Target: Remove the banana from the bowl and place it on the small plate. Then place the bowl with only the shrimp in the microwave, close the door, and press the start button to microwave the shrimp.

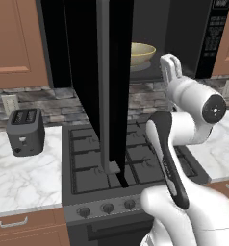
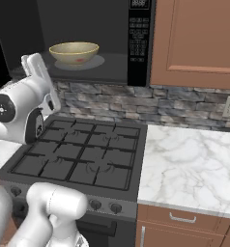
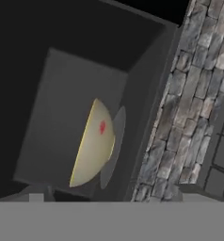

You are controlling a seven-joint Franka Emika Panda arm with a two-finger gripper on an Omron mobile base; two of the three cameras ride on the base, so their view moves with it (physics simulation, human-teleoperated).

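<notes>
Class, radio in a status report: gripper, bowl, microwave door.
Gripper state unclear. Tan-yellow round bowl sits on microwave turntable, orange shrimp inside. Wide black door hangs open over the stove.

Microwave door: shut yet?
No. The door stands swung wide open over the stove, and the bowl with the shrimp shows in the open microwave.
</notes>
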